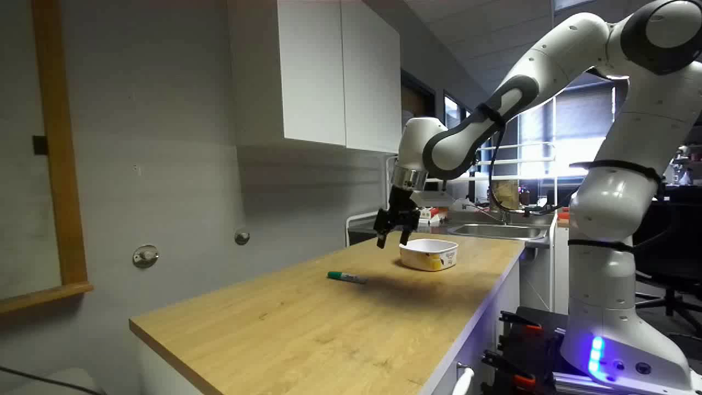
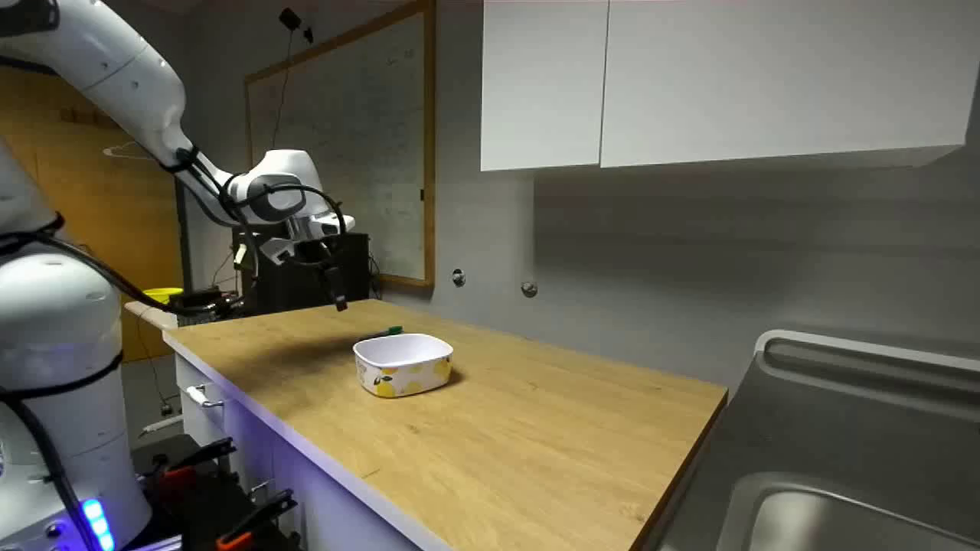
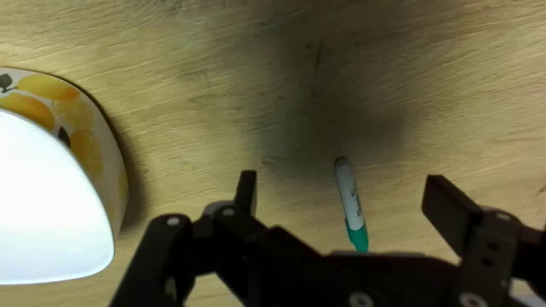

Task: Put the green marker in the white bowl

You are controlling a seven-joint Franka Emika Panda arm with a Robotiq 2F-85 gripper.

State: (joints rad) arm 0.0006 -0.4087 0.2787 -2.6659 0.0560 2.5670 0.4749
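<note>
The claw (image 1: pixel 392 241) is held up over the desk (image 1: pixel 307 334), and its fingers (image 3: pixel 246 192) are spread wide apart. The marker (image 3: pixel 350 198) is laid flat on the desk, near the bowl (image 2: pixel 403 376) but not touching it. In the wrist view the marker is seen between the fingers, below their tips, with its green cap (image 3: pixel 358 235) turned toward the claw. The bowl is set upright; its inside is white, and yellow fruit (image 3: pixel 86 153) is shown on its outer side
</note>
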